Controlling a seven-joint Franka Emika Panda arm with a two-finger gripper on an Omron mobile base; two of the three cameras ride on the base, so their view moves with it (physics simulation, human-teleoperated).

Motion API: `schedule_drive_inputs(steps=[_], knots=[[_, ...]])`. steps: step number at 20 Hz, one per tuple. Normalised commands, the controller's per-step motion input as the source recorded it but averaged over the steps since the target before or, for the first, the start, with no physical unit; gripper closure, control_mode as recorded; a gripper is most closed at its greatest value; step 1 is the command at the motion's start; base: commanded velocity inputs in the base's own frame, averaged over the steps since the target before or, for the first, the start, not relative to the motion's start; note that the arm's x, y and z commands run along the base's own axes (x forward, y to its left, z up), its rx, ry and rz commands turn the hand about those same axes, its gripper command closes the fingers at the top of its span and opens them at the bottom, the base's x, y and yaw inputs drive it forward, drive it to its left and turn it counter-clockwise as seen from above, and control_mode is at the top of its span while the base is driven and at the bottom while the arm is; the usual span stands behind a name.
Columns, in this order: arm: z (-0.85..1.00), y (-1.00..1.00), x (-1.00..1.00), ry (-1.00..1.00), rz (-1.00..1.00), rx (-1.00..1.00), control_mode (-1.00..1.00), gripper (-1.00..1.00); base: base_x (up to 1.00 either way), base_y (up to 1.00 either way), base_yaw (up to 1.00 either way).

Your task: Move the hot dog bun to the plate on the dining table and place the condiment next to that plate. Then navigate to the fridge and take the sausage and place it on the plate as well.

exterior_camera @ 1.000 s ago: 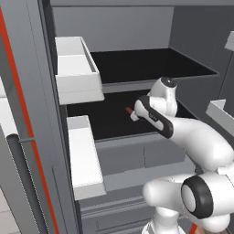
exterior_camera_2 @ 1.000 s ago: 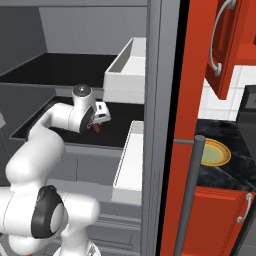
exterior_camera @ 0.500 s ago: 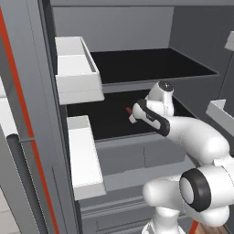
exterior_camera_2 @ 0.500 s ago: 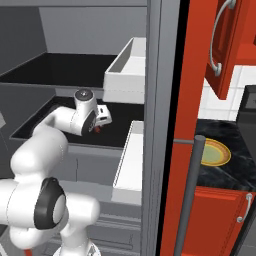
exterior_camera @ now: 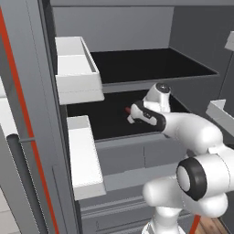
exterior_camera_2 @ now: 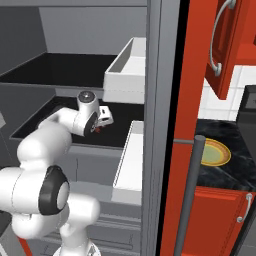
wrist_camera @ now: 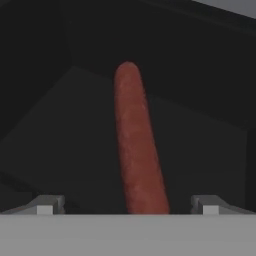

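The fridge [exterior_camera: 137, 64] stands open, and my arm reaches onto its lower black shelf [exterior_camera_2: 55, 112]. There the thin reddish-brown sausage [wrist_camera: 137, 145] lies flat; its tip [exterior_camera: 128, 109] peeks out beside the hand. My gripper [wrist_camera: 128, 205] is open and low over the shelf, with the near end of the sausage lying between the two fingertips [wrist_camera: 47, 204], untouched. The same gripper [exterior_camera: 133, 117] [exterior_camera_2: 102, 120] sits at the shelf's middle. The yellow plate [exterior_camera_2: 216, 152] rests on a black marble top [exterior_camera_2: 220, 132] to the right, partly behind the fridge's handle. The hot dog bun and condiment are out of view.
White door shelves [exterior_camera: 75, 68] [exterior_camera: 84, 155] jut out at the left, and another white bin [exterior_camera_2: 125, 65] hangs above the hand. Grey drawers [exterior_camera: 132, 155] lie below the shelf. A vertical bar handle [exterior_camera_2: 192, 195] and red cabinets [exterior_camera_2: 225, 45] stand to the right.
My hand has sunk a little lower and closer to the sausage on the shelf. The jaws have stayed open and the sausage has not moved.
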Motion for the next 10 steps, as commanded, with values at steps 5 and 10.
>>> schedule_drive_inputs(steps=[5,10], knots=[[-0.12,0.00,0.31,0.00,0.00,0.00,-1.00,-1.00,0.00,0.00,0.00],[-0.13,0.00,0.31,0.00,0.00,0.00,-1.00,-1.00,0.00,0.00,0.00]])
